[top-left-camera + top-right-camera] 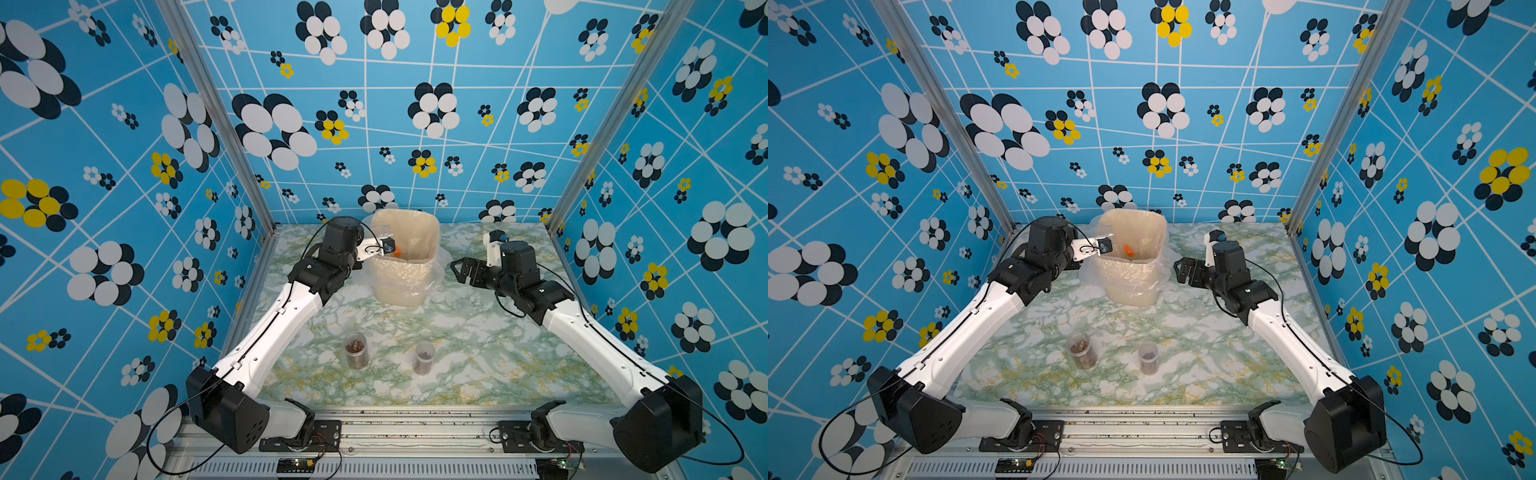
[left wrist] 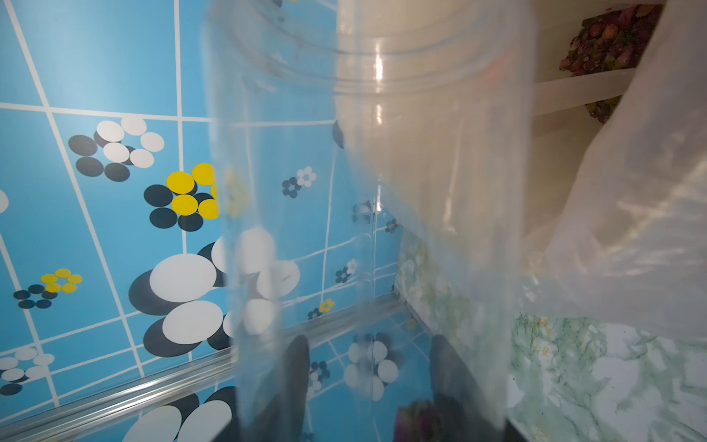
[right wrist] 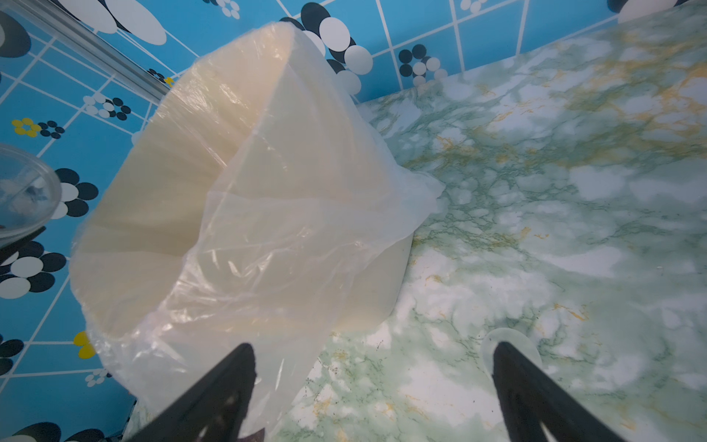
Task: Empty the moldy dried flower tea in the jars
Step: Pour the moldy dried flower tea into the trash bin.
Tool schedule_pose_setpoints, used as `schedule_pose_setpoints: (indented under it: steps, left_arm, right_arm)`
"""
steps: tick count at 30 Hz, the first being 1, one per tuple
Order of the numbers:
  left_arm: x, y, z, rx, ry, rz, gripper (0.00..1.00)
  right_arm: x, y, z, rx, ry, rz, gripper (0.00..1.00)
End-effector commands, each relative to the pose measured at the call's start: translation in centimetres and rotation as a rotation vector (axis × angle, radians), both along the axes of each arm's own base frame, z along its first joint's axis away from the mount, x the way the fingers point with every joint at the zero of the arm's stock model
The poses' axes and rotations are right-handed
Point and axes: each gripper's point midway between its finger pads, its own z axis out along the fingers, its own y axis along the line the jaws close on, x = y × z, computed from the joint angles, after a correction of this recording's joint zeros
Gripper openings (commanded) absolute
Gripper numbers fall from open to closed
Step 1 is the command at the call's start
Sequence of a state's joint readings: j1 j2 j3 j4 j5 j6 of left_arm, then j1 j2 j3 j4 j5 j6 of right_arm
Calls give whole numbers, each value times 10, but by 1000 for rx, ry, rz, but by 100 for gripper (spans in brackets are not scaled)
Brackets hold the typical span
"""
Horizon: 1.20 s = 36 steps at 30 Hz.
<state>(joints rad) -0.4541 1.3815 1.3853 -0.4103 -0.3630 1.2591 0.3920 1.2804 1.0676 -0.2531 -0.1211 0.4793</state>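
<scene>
My left gripper (image 1: 384, 245) (image 2: 369, 340) is shut on a clear jar (image 2: 367, 191), tipped with its mouth over the cream bin (image 1: 432, 232) (image 1: 1158, 232). The held jar looks nearly empty; one dark bud (image 2: 417, 417) sits at its base. Dried flower tea (image 2: 612, 42) lies inside the bin. Two more jars stand upright on the table in both top views, a wider one (image 1: 356, 351) (image 1: 1082, 351) and a narrower one (image 1: 424, 357) (image 1: 1148, 357), the wider holding reddish-brown tea, the narrower something paler. My right gripper (image 1: 457, 270) (image 3: 373, 348) is open and holds nothing, right of the bin.
The bin (image 3: 229, 153) has a loose plastic liner hanging over its rim. An orange piece (image 1: 397, 250) (image 1: 1128, 250) lies in it. A clear round lid (image 1: 465, 305) (image 3: 509, 340) lies flat on the marble table (image 1: 478, 365) near my right gripper. Patterned walls enclose three sides.
</scene>
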Motion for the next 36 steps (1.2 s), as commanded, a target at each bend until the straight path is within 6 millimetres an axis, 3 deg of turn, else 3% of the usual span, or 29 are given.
schedule_pose_setpoints:
  steps: [1,20,36]
  left_arm:
    - [8,-1,14,56,-49,1,8]
    - [33,-6,23,311,-160,-59,7]
    - [51,-19,22,491,-253,-180,8]
  right_arm:
    - [2,2,6,3,-2,19,99]
    - [-3,7,1,23,27,42,99]
    - [-12,30,24,182,90,111,99]
